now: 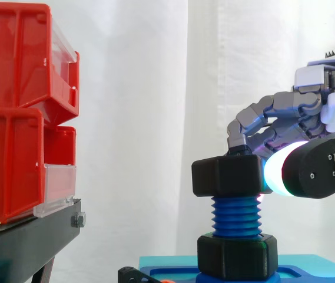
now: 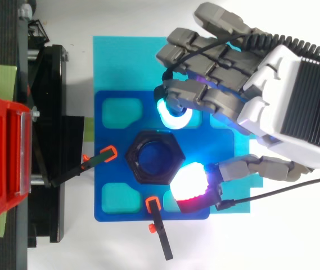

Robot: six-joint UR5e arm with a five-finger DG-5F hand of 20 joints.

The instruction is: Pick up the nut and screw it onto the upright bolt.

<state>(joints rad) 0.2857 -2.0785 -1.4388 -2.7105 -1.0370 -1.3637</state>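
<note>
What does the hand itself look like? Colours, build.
The hand has grey segmented fingers, a white boxy palm housing with a black ribbed panel, and thick glowing pads: cyan on one tip, white edged red on a black-cased tip.

No lettering, number or sign can be read on the red bins [image 1: 14, 118], the nut [image 1: 226, 175] or the bolt [image 1: 236, 215]

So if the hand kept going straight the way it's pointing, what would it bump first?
Most likely the nut atop the bolt, right in front of the hand. They look close to touching, though depth is hard to judge.
</note>
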